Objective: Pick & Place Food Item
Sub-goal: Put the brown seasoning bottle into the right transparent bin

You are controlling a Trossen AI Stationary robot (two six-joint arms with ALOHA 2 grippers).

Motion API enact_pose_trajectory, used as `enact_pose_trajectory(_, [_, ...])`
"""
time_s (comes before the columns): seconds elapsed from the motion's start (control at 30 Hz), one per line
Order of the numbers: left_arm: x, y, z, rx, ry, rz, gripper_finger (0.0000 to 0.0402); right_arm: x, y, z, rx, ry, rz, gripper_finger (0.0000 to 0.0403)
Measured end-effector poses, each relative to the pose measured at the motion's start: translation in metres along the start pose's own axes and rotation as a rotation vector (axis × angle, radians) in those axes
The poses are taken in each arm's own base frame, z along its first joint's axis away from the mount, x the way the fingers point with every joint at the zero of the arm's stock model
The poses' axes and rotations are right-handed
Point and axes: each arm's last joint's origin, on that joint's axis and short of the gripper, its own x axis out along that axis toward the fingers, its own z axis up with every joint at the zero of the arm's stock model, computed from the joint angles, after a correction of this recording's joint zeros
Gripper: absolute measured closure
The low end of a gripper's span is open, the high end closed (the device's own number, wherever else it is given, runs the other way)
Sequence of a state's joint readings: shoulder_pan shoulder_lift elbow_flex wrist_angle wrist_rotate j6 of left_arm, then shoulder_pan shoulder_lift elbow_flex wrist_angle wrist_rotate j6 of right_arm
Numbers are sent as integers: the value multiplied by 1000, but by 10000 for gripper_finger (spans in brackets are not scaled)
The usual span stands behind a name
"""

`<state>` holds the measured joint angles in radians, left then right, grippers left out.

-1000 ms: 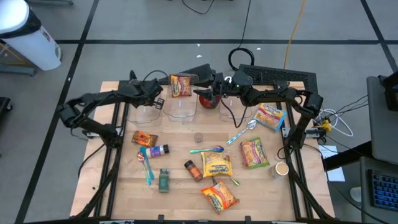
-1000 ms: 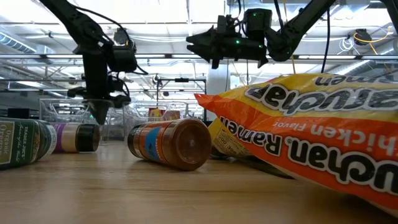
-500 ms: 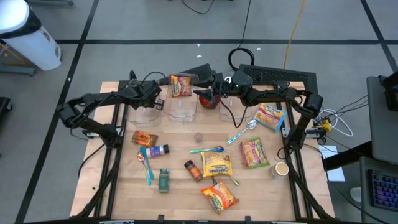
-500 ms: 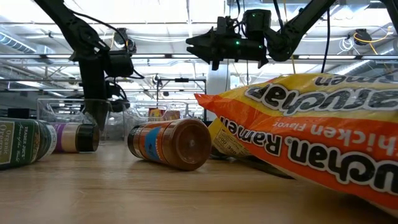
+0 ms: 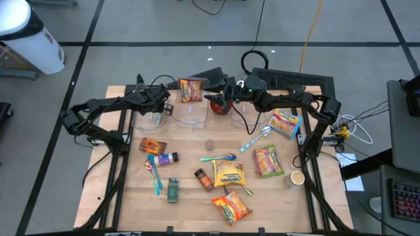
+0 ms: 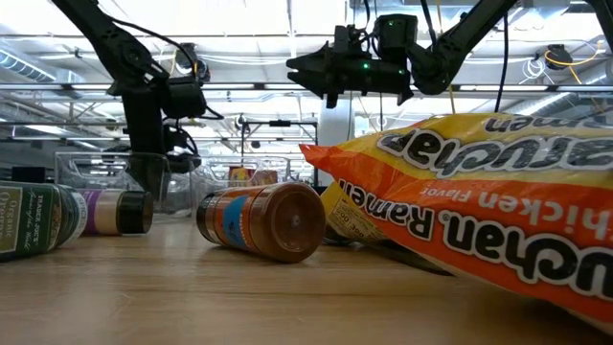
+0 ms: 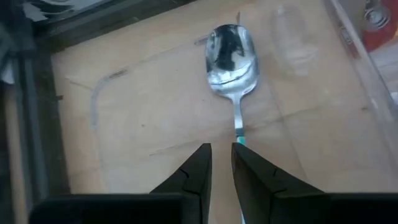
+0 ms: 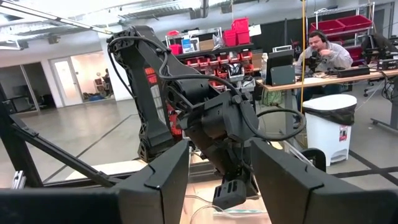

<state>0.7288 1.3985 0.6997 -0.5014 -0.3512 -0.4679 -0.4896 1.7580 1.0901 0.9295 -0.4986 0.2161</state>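
Wooden tabletop [image 5: 197,196] carries scattered packets and jars. At its far edge the left gripper [image 7: 221,163] hangs inside a clear bin [image 5: 153,118], fingers slightly parted just above a spoon [image 7: 231,56] lying on the bin floor, seemingly let go. The right gripper [image 8: 219,168] waits raised beside it, fingers apart, empty.

Five ramen packets [image 5: 231,207], three clear bins [image 5: 191,113], three spice jars [image 5: 203,178], several spoons [image 5: 220,157]

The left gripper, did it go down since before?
Yes. In the low view the left gripper sits lower than a second ago, dipped into the clear bin, just above the spoon.
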Motion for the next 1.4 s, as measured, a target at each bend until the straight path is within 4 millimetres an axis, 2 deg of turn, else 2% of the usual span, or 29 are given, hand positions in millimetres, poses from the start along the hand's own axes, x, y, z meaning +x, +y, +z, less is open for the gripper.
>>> enact_pose_trajectory(0.23, [-24,8,4,-9,-93,-46,330,0,0,0,0,0,0,238])
enact_pose_trajectory(0.53, [-81,29,5,-37,-315,-188,330,0,0,0,-1,0,0,238])
enact_pose_trajectory(0.7, [-115,43,-2,-18,-437,-343,330,0,0,0,-1,0,0,238])
enact_pose_trajectory(0.87, [-139,54,-17,39,-491,-509,330,0,0,0,-1,0,0,238])
enact_pose_trajectory(1.13, [-151,49,-43,191,-461,-682,330,0,0,0,-1,0,0,238])
enact_pose_trajectory(1.4, [-126,18,-61,250,-734,-938,330,0,0,-1,5,9,-1,238])
